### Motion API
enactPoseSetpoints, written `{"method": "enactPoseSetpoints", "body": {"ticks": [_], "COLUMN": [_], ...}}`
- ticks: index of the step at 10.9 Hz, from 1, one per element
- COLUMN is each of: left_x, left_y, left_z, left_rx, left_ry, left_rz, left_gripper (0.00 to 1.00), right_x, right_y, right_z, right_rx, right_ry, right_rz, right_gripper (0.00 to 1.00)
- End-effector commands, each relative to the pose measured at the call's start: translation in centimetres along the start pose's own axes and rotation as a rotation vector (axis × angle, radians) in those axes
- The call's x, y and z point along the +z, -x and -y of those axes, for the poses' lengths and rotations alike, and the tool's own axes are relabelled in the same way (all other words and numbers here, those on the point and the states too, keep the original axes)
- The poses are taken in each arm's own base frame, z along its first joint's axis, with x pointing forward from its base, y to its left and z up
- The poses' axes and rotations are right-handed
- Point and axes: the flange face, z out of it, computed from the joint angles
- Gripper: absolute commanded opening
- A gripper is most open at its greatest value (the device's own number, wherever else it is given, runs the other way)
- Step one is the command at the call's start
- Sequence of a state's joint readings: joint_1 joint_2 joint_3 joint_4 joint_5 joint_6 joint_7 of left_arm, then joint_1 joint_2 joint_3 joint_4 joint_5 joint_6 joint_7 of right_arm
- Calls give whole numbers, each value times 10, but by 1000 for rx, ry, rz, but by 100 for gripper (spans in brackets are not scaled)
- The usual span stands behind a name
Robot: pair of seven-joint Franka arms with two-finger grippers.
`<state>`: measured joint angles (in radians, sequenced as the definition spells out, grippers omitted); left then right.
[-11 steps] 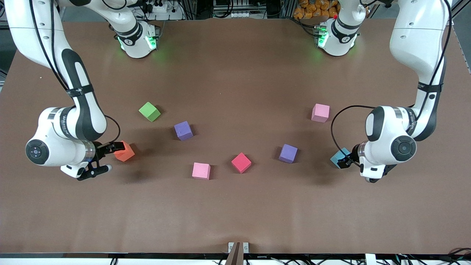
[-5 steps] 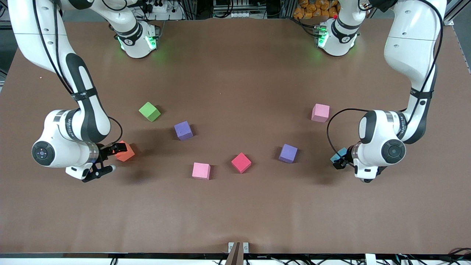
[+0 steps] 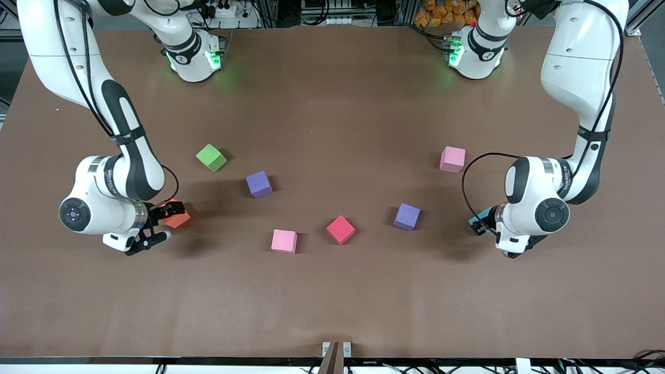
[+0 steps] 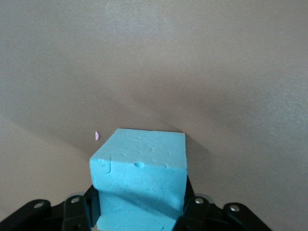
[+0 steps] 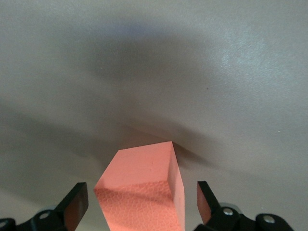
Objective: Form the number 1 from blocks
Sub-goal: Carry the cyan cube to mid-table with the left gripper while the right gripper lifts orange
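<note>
A: So the right gripper (image 3: 162,225), is it on anything yet?

B: Nope, fingers spread with the orange block (image 3: 177,219) sitting between them on the table. The left gripper (image 4: 139,211) is closing on the cyan block (image 4: 140,179) at its own end.

small white lettering is on a dark band of the right arm (image 3: 98,174) and of the left arm (image 3: 566,174). it cannot be read. the blocks carry no marks.

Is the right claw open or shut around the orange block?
Open. In the right wrist view the right claw has a finger on each side of the orange block, with clear gaps.
</note>
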<state>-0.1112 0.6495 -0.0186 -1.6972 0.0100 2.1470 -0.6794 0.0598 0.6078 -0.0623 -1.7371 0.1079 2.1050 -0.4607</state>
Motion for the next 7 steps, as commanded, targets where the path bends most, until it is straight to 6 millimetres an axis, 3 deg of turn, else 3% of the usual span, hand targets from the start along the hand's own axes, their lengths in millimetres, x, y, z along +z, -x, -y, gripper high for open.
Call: {"method": "enactPoseSetpoints", "body": {"ticks": [1,2,4,7], "left_x": [-34,-60,-94,-107], "left_y": [32,51,123,247], "left_z": [-31,-45,-84,-157], "left_rx": [116,190,302,347], "left_ry": [-14,2,-33,-17], "left_rz": [-49,-72,-23,4], "left_gripper": [0,0,0,0], "right_x": [2,5,17,19], "right_y": [2,3,7,9], "right_z": [5,5,5,3], "right_rx": [-19,-19,-15,-13], "right_ry": [4,4,12,16], "right_rz": [-3,0,-13,-19], "right_gripper": [100,100,100,100]}}
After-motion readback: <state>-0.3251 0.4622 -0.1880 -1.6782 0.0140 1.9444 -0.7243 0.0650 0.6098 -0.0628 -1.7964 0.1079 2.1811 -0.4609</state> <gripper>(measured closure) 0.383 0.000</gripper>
